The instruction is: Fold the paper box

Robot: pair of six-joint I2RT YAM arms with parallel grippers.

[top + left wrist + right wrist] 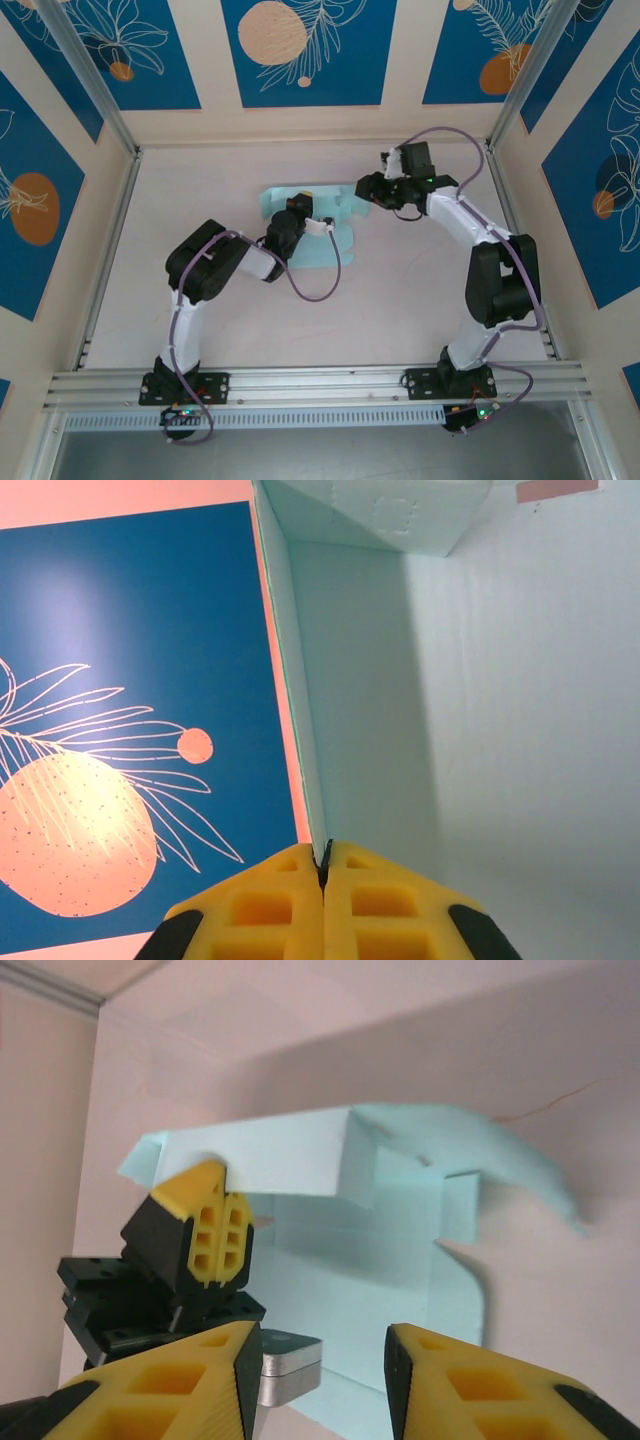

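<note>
Paper box (380,1280) flap pinched in left hand (222,1188); right hand (318,1350) parted, empty.

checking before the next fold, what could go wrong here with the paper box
The left gripper pinches only the thin edge of a raised panel of the paper box; a pull could tear it or let it slip.
The right gripper is open, close to the box's far right corner; pushing in might crumple it.
</note>
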